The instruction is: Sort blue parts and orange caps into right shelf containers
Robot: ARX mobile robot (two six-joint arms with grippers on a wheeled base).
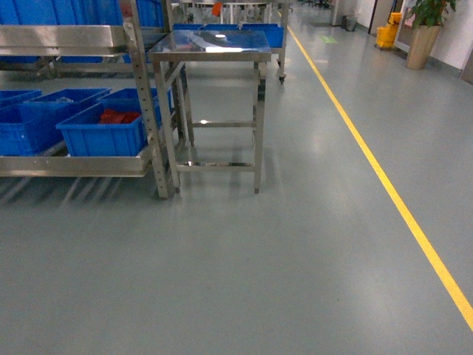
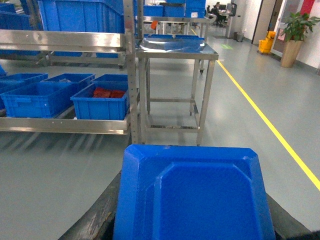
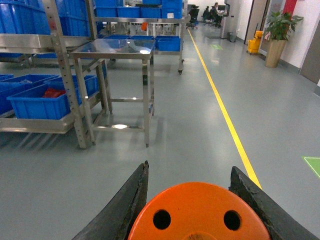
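In our right wrist view an orange cap (image 3: pixel 197 212) fills the bottom of the picture, its round face with two dark holes turned toward the camera, and the two dark fingers (image 3: pixel 122 210) of our right claw (image 3: pixel 195 210) stand close against its left and right sides, gripping it. In our left wrist view a blue part (image 2: pixel 192 195), a broad blocky piece with a raised rim and a sunken panel, sits low in the picture; the dark fingers (image 2: pixel 100 220) of our left claw (image 2: pixel 192 227) show at its lower left and lower right edges, closed on it.

Ahead and to the left stands a metal shelf (image 1: pixel 81 164). On its lower level lie the blue bins (image 1: pixel 103 129), set side by side; the one nearest the upright post holds some red-orange pieces (image 1: pixel 118 116), too small for us to tell what they are. More blue bins (image 1: pixel 59 11) sit on the upper level. Just beside the shelf's post stands a steel table (image 1: pixel 211 48) with a shiny top and thin legs. Further back a wheeled cart (image 1: pixel 273 37) carries blue bins as well.

The grey floor (image 1: pixel 259 259) spreads toward us, with a yellow line (image 1: pixel 384 177) running along it on the right. Far off at the right stand a potted plant (image 1: pixel 425 29) and a yellow mop bucket (image 1: pixel 386 33).
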